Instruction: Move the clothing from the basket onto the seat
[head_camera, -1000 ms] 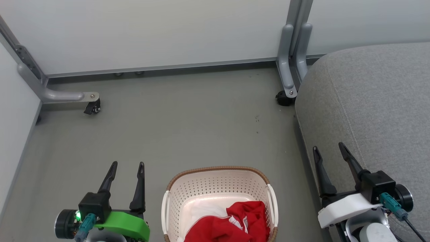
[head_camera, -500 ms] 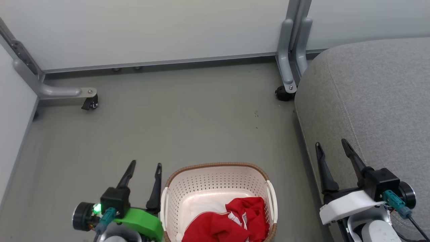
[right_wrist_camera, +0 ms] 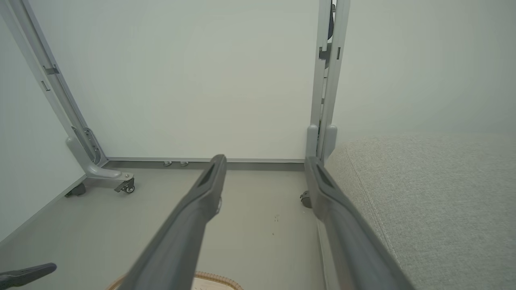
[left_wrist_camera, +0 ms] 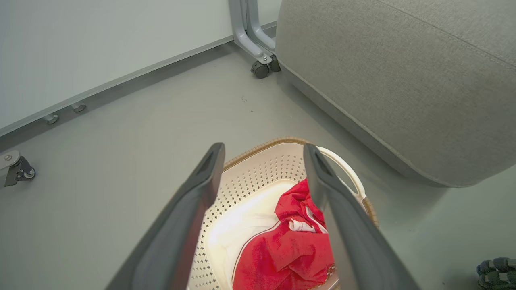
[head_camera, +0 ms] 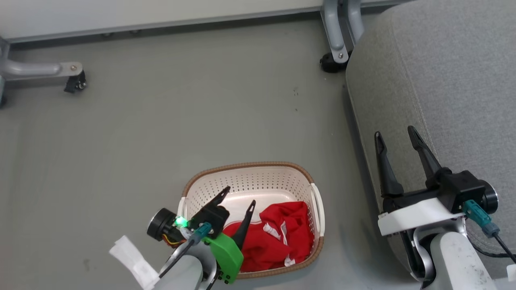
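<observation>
Around the work we see bare grey floor (head_camera: 181,112), a pale wall panel (head_camera: 161,8) along the far side, a grey frame leg (head_camera: 40,70) on a castor well off to the left, and a second frame leg (head_camera: 331,28) just beside the seat's far corner. The seat (head_camera: 443,80) takes up the right side, its rounded edge facing the basket across a strip of bare floor.

The basket (head_camera: 258,181) stands on the floor near our base. Its long axis runs across the head view, turned a little so the right end sits farther off, with one white handle at each short end. The clothing (head_camera: 278,237) lies bunched in the near right part of the basket, below the brown rim, and a white part of the clothing lies over the left part of the basket's bottom.

Our left hand (head_camera: 240,194) hangs over the basket's left half, its fingers spread and gripping nothing, pointing toward the far right corner. We cannot tell whether one fingertip touches the cloth. Our right hand (head_camera: 394,131) is also spread and empty, over the seat's near left edge, its fingers pointing away from us.
</observation>
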{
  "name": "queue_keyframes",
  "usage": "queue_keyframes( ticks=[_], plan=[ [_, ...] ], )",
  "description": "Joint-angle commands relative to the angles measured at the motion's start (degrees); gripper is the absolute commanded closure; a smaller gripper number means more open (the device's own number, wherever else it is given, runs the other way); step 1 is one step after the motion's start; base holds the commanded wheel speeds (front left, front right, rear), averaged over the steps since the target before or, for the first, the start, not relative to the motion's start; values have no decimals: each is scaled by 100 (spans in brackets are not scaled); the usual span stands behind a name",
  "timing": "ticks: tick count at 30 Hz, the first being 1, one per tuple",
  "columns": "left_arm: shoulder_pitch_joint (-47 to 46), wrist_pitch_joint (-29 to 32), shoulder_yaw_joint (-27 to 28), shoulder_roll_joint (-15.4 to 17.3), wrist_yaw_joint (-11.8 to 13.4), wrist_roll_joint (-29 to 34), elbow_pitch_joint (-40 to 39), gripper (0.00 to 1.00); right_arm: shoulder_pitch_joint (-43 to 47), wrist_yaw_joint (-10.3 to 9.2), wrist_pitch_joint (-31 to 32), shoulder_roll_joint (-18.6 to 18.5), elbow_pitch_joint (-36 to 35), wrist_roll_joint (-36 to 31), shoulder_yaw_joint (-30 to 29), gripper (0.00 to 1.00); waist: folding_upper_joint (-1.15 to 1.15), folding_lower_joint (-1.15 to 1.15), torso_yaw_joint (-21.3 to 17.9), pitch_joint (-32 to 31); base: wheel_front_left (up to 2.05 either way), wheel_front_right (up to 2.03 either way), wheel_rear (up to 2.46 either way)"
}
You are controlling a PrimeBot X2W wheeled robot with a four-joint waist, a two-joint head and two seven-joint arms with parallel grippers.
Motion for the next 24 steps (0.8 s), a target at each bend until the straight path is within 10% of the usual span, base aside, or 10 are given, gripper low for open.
queue_keyframes(
  ticks=[1,24],
  plan=[
    [-227,14,-191,25,-17,-60,172,0,-145,0,-52,-14,-22,51,6,0,0,0,-249,599,0,0,0],
    [-2194,261,-2111,30,-17,-36,2676,0,-1209,0,-306,-12,-129,476,308,0,0,0,-863,2833,0,0,0]
  ],
)
